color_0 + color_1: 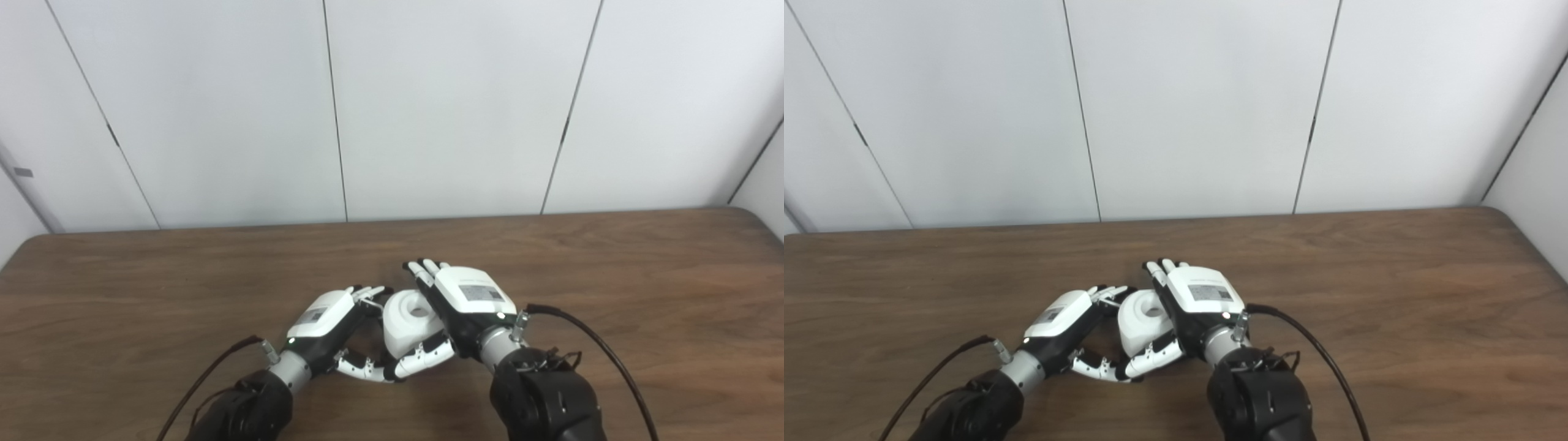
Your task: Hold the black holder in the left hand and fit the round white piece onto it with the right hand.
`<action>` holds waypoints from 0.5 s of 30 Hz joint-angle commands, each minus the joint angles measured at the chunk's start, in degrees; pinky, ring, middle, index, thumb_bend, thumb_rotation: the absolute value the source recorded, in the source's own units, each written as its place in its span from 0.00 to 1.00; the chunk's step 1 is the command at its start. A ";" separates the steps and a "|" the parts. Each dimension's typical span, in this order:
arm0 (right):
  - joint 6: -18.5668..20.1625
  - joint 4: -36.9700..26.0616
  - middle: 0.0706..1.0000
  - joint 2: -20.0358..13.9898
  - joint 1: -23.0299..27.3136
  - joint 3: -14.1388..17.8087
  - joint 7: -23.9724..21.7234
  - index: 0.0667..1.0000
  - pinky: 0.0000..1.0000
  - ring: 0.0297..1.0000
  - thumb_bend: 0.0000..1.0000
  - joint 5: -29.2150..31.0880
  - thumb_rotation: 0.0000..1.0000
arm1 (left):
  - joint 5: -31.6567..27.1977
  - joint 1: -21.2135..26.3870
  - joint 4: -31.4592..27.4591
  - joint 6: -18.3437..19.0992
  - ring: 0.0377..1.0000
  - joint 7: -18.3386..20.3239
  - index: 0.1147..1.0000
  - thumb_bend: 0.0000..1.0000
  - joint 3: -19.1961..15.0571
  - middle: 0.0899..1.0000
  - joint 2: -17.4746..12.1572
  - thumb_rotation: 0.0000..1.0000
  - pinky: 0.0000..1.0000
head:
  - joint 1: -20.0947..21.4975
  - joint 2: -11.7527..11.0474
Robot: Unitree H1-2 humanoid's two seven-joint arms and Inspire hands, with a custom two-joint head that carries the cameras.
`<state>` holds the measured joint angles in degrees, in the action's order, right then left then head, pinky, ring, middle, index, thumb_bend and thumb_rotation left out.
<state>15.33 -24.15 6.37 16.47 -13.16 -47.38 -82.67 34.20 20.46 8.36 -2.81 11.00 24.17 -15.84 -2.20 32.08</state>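
Note:
The round white piece has a hole in its top and sits between my two hands, low over the wooden table. My right hand holds it against the palm, fingers stretched up behind it and thumb curled under it. My left hand is at the piece's left side, fingers curled inward. Only a small dark part shows between those fingers and the white piece; it looks like the black holder, mostly hidden. The same group shows in the right eye view, with the white piece in the middle.
A black cable loops from the right wrist over the table to the right. Another cable runs from the left wrist to the bottom edge. White wall panels stand behind the table's far edge.

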 commanded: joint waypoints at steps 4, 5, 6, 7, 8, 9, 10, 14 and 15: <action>0.15 -0.85 1.00 0.43 1.62 -0.40 1.42 0.99 0.71 1.00 1.00 0.53 0.52 | 0.77 0.07 0.52 0.65 0.94 2.24 0.62 1.00 0.94 0.94 -0.38 0.23 1.00 | -0.06 0.06; 0.19 -0.82 1.00 0.44 1.64 -0.40 1.39 0.99 0.71 1.00 1.00 0.59 0.52 | 0.78 0.10 0.52 0.71 0.94 2.32 0.63 1.00 0.95 0.94 -0.40 0.24 1.00 | -0.08 0.00; 0.22 -0.78 1.00 0.44 1.67 -0.40 1.39 0.99 0.71 1.00 1.00 0.63 0.52 | 0.79 0.13 0.53 0.75 0.94 2.37 0.64 1.00 0.96 0.94 -0.42 0.24 1.00 | -0.08 -0.01; 0.27 -0.74 1.00 0.46 1.69 -0.37 1.38 0.99 0.71 1.00 1.00 0.73 0.52 | 0.87 0.16 0.57 0.75 0.94 2.37 0.64 1.00 0.99 0.94 -0.43 0.24 1.00 | -0.08 -0.01; 0.30 -0.71 1.00 0.47 1.71 -0.36 1.44 0.99 0.71 1.00 1.00 0.81 0.52 | 1.01 0.19 0.66 0.62 0.94 2.24 0.65 1.00 1.03 0.94 -0.47 0.25 1.00 | -0.08 -0.06; 0.33 -0.69 1.00 0.48 1.72 -0.36 1.50 0.99 0.71 1.00 1.00 0.87 0.51 | 1.11 0.21 0.73 0.51 0.94 2.13 0.66 1.00 1.06 0.94 -0.49 0.25 0.99 | -0.08 -0.06; 0.32 -0.68 1.00 0.44 1.73 -0.39 1.57 0.99 0.71 1.00 1.00 0.91 0.51 | 1.17 0.22 0.53 0.86 0.94 2.42 0.66 1.00 1.10 0.94 -0.52 0.26 0.99 | -0.05 -0.05; 0.25 -0.66 1.00 0.33 1.77 -0.47 1.66 0.98 0.70 1.00 1.00 0.96 0.51 | 1.30 0.21 0.12 1.46 0.94 2.89 0.68 1.00 1.13 0.94 -0.57 0.27 0.99 | -0.02 -0.06; 0.28 -0.65 1.00 0.31 1.80 -0.45 1.61 0.99 0.70 1.00 1.00 1.03 0.51 | 1.41 0.23 0.10 1.61 0.94 2.93 0.69 1.00 1.17 0.95 -0.56 0.27 0.99 | -0.02 -0.06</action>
<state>15.47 -23.95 6.25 16.49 -13.31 -47.25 -82.04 34.43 20.72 8.35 -2.58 11.33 24.26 -15.90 -2.20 31.99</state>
